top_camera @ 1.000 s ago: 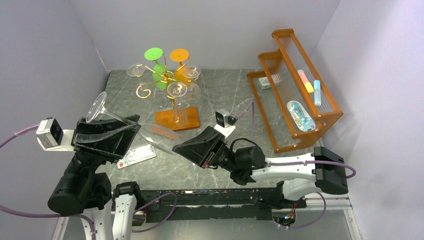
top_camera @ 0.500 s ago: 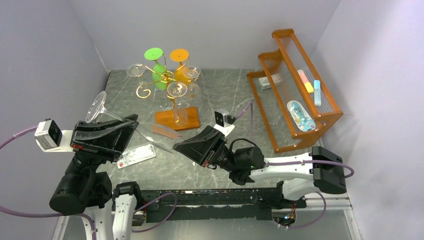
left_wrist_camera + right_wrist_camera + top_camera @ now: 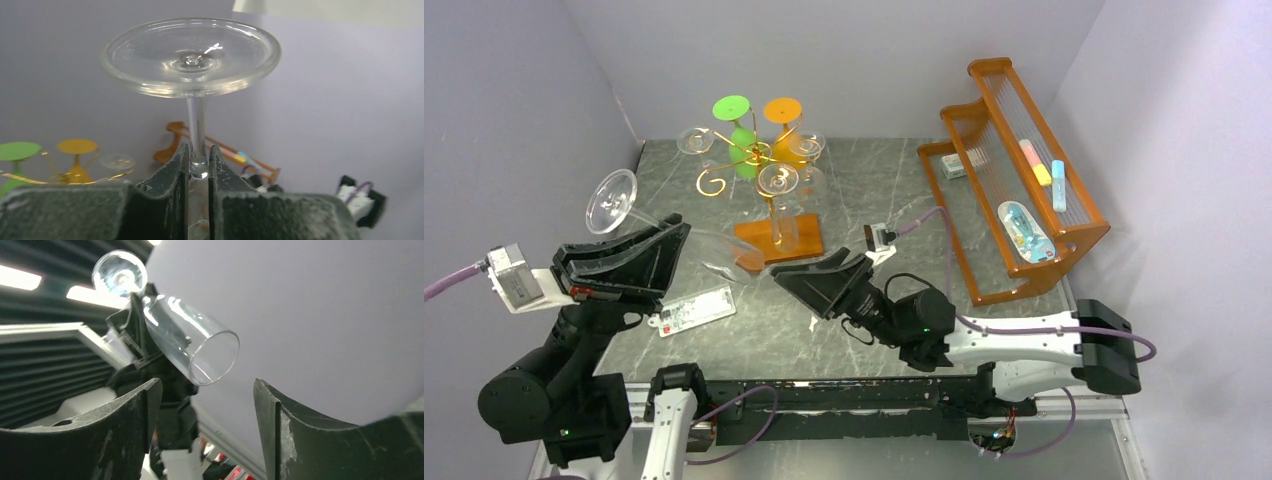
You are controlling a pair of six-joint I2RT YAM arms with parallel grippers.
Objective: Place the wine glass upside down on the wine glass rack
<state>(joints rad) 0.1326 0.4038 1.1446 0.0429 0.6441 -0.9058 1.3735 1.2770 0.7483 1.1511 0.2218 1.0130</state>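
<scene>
Now the right end effector point(image 3: 206, 390) has withdrawn, open and empty; the left end effector point(image 3: 199, 157) alone clamps the clear wine glass point(image 3: 192, 345) by its stem.

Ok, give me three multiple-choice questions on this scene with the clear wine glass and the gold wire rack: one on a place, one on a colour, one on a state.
1. Where does the left gripper grip the clear wine glass?
A. the bowl's rim
B. the stem
C. the foot's edge

2. Besides clear ones, the gold wire rack on the orange-brown wooden base carries glasses of which colours?
A. green and orange
B. blue and red
C. black and purple

3. How is the right gripper?
A. shut on the glass
B. shut on a card
C. open, holding nothing

Answers:
1 B: the left wrist view shows it clamped on the stem near the bowl.
2 A: the green glass and the orange glass stand out at the rack's top.
3 C: its own camera shows the two fingers spread wide with nothing between them.
</scene>
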